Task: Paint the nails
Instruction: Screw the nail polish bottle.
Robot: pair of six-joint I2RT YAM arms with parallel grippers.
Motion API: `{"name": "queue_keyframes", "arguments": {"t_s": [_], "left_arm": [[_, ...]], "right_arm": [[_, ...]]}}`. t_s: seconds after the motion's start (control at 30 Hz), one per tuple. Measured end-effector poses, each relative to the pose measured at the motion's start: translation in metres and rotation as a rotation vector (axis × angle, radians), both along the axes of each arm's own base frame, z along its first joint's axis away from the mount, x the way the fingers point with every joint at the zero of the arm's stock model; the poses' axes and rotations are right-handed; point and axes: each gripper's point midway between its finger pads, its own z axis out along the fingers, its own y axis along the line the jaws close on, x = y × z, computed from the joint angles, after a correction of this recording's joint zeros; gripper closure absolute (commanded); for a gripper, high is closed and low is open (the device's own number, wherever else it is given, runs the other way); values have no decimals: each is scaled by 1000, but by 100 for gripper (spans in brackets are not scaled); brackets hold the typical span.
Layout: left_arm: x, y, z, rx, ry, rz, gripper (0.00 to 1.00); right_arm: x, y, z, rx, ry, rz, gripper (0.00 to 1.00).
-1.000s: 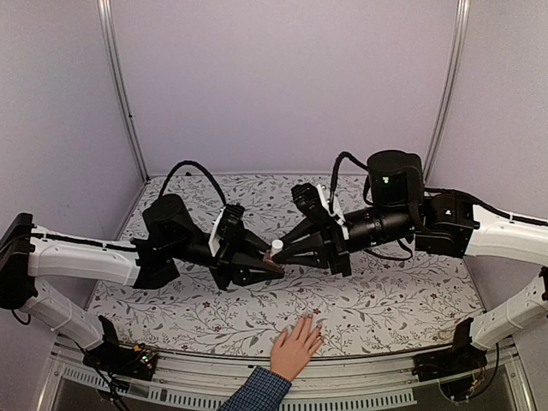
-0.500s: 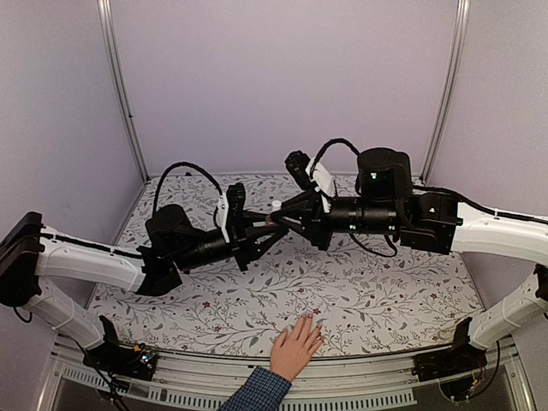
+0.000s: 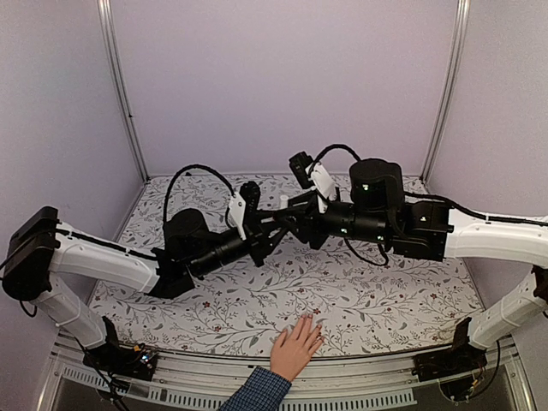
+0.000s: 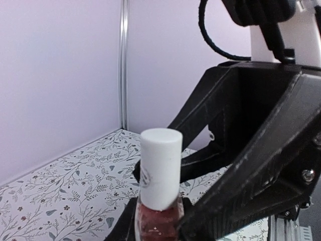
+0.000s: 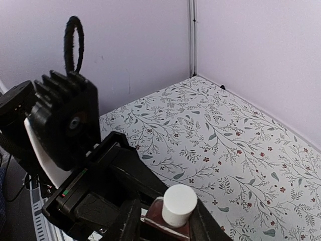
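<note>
White arm links [image 3: 103,259], black angular fingers [image 5: 129,223], looped black cable [image 5: 66,42]

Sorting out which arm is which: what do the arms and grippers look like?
The left arm and right arm have white shells on the long links and black joints. The left gripper and right gripper are black, with angular fingers. A black cable loops above each wrist. A green light glows on the right arm.

The left gripper [image 3: 267,229] reaches in from the left and the right gripper [image 3: 291,217] from the right, meeting above the middle of the table [image 3: 385,291]. A bottle [image 4: 159,173] stands upright between them, seated in the left gripper's fingers. A hand [image 3: 297,347] lies on the table's near edge, well apart in front of them, nails [image 3: 310,323] pointing far.
</note>
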Motion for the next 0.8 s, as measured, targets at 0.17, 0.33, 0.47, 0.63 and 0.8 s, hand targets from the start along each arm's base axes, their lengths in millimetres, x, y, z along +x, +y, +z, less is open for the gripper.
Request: {"name": "queue_keyframes", "arguments": {"t_s": [0.17,0.33,0.47,0.63,0.8], "left_arm": [[-17,-5,0,20,-9,-124,100],[-47,-7,17,9,-61,-302,100],[-80,-8,24,10,-105,-494,100],[-119,-9,23,24,-133,-735,100],[-144,-10,22,34,-132,-928,100]], "right_arm": [[-23,-5,1,4,-16,78,40],[-53,-15,17,30,-64,209,32],[-80,-21,31,42,-113,343,33],[-106,-22,30,20,-146,501,40],[-130,-20,38,20,-180,655,44]]}}
